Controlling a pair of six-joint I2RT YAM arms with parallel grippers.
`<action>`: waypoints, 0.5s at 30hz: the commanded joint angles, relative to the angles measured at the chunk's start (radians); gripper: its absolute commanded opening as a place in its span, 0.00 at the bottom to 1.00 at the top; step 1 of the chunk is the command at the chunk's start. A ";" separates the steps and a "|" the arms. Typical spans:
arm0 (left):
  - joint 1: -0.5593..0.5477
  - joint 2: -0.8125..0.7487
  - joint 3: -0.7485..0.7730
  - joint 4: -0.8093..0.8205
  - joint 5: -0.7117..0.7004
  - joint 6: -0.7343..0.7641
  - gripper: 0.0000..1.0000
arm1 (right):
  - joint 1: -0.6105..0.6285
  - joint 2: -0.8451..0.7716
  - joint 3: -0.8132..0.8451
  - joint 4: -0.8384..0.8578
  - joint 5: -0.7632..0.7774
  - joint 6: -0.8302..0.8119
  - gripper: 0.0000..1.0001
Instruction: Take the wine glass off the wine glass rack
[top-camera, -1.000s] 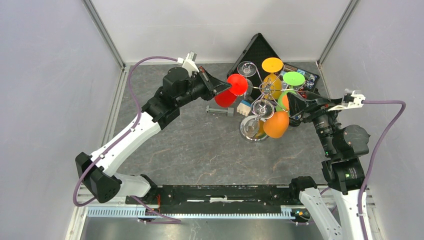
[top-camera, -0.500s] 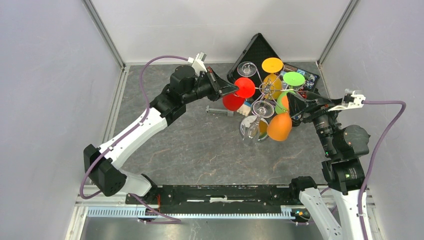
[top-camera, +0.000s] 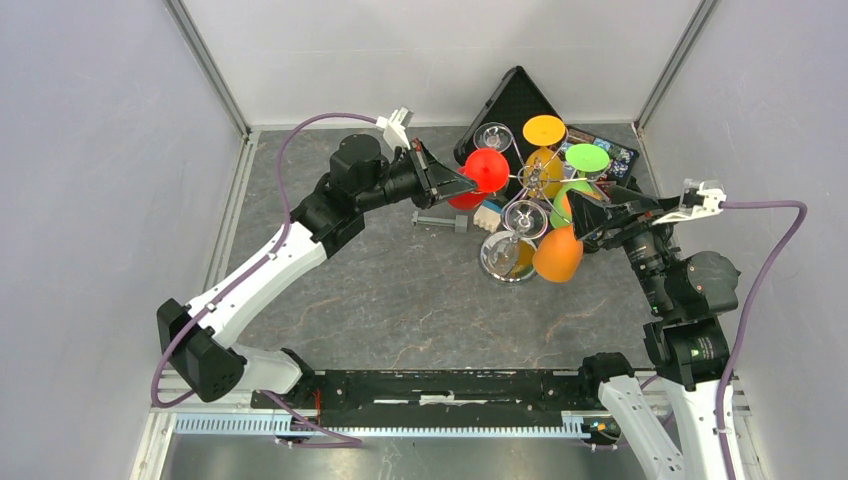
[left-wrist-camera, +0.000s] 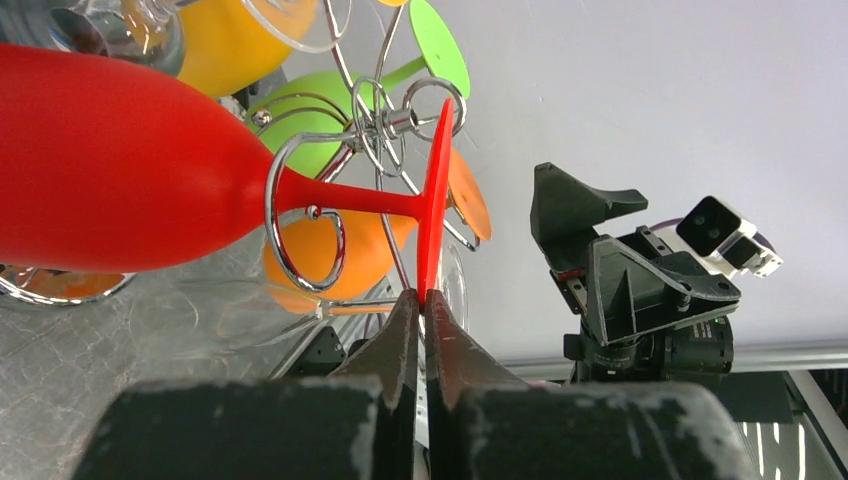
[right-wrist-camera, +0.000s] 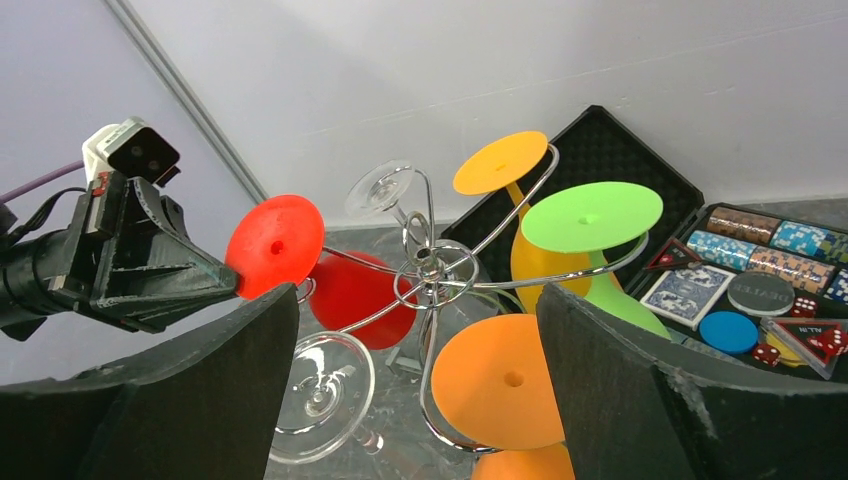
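Left wrist view: we see the left gripper (left-wrist-camera: 422, 300) clamped shut on the rim of the red wine glass (left-wrist-camera: 120, 170), at its flat foot. The stem still lies inside a curled arm of the wine glass rack (left-wrist-camera: 375, 110). The rack stands near the far edge of the table (top-camera: 400, 300), right of the middle and just in front of the black case (top-camera: 510, 100) in the far right corner.

From above, over the last second the left arm has swung a little toward the rack, and the red foot has gone with it. The right gripper (top-camera: 590, 210) has spread its jaws wider. They now stand open and empty, just beside the rack's right side.

We judge the glass gripped but not yet free, since the stem must still slide out of the scroll. The right claw looks ready to steady the rack.
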 joint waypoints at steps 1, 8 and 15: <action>0.002 -0.010 -0.006 0.040 0.078 -0.011 0.02 | 0.004 -0.009 -0.005 0.023 -0.041 -0.005 0.93; 0.003 0.045 0.024 0.050 0.063 0.005 0.02 | 0.004 -0.015 -0.007 0.022 -0.037 -0.001 0.94; 0.003 0.102 0.075 0.051 0.083 0.012 0.02 | 0.004 -0.014 -0.013 0.022 -0.027 -0.007 0.94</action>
